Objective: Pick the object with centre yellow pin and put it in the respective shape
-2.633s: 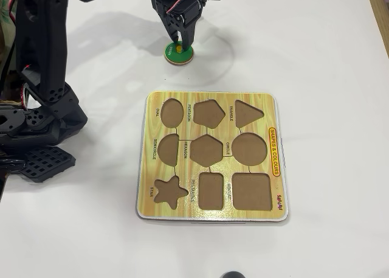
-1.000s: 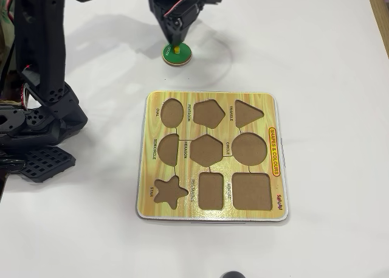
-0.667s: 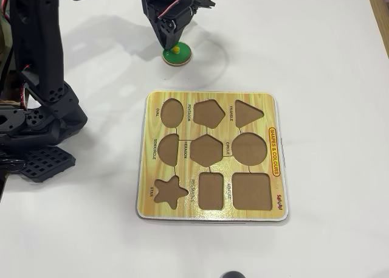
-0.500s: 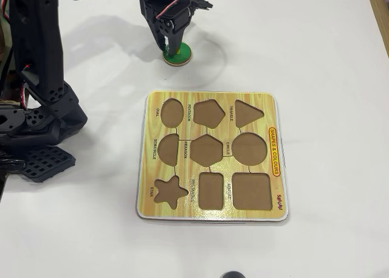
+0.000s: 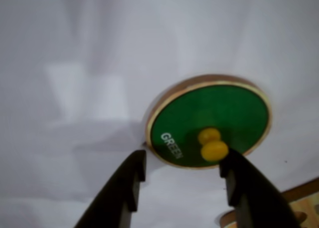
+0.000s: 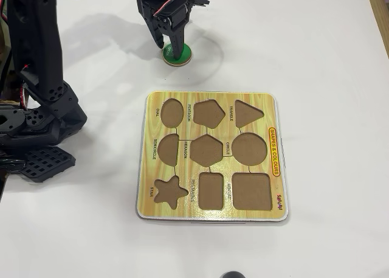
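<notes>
White table (image 6: pixel 328 59); dark round thing (image 6: pixel 233 275) at bottom edge.

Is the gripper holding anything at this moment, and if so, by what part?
Nothing is held. The gripper is open; in the wrist view one finger sits beside the green disc's yellow knob, the other clear of its rim.
</notes>
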`<state>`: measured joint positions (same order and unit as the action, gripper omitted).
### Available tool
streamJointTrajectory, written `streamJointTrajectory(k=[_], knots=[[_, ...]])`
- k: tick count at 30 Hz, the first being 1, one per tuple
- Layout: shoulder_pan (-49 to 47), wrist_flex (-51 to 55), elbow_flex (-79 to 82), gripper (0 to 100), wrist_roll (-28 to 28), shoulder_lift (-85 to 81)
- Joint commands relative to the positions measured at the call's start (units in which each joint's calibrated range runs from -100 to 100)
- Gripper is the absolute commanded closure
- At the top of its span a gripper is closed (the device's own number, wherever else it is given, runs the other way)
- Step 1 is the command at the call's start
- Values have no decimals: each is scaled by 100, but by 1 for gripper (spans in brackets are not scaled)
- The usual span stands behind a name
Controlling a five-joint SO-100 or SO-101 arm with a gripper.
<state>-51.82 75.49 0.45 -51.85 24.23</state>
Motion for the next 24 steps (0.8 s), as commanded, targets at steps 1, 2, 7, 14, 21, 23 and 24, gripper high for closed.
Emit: streamJointTrajectory(k=[1,2,7,14,21,23,24], knots=[[134,-64,36,83,7,-163],[143,-64,36,83,7,-163],[231,-73,-9,83,7,-213],[339,-73,36,83,2,-331],[417,-73,-36,83,-4,-364],[417,-73,-54,83,-4,-339],[417,-73,-54,83,-4,-331]])
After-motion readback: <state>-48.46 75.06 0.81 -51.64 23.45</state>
